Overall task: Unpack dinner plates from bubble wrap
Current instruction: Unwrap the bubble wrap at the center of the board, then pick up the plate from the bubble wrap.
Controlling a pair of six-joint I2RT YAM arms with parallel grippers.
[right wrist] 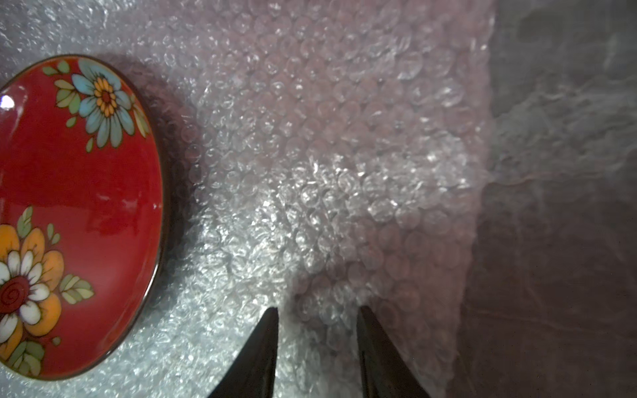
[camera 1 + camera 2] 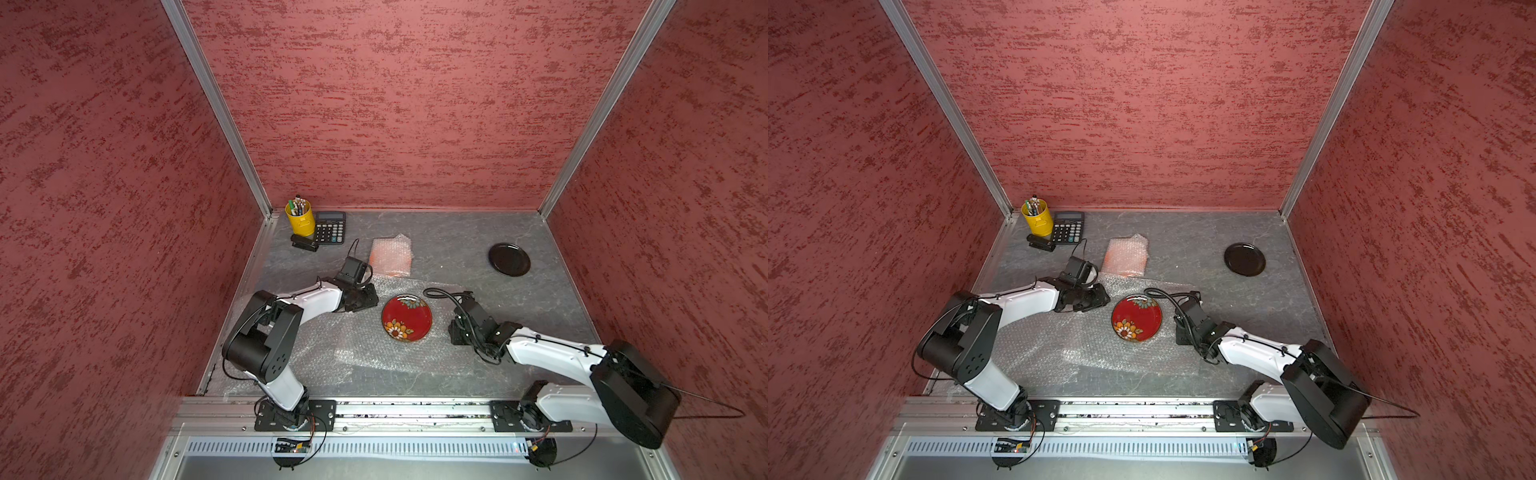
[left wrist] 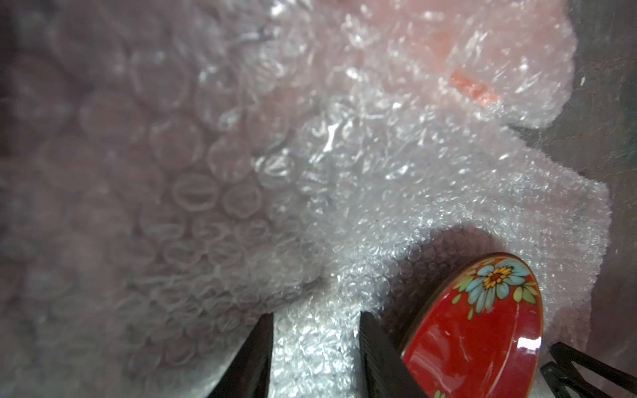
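**Grey table, red walls: two plates out, one left in wrap**

Top views. Grey stone-patterned table [image 2: 457, 249], enclosed by red textured walls [image 2: 415, 104]. A yellow pen cup [image 2: 300, 218], a calculator [image 2: 330, 227] and a stapler [image 2: 304, 242] sit in the far left corner. The black plate [image 2: 509, 259] lies bare at the far right, well apart from everything else. The red plate [image 2: 407, 317] lies face up on a flattened sheet of bubble wrap [image 2: 332, 345], between my left gripper [image 2: 368, 297] and my right gripper [image 2: 457, 328]. Neither touches it. Behind the sheet, a wrapped bundle [image 2: 391, 256] shows orange through the plastic. Judgement: two of three plates are out; the orange one is left to unwrap, and the loose sheet is not yet cleared.

Left wrist view. My fingers [image 3: 379, 358] stand parted with nothing between them, above the sheet and just beside the red plate's rim. The bundle lies ahead.

Right wrist view. My fingers [image 1: 374, 355] stand parted and empty over the sheet, near its edge. The red plate lies off to one side, and bare table shows beyond the sheet.
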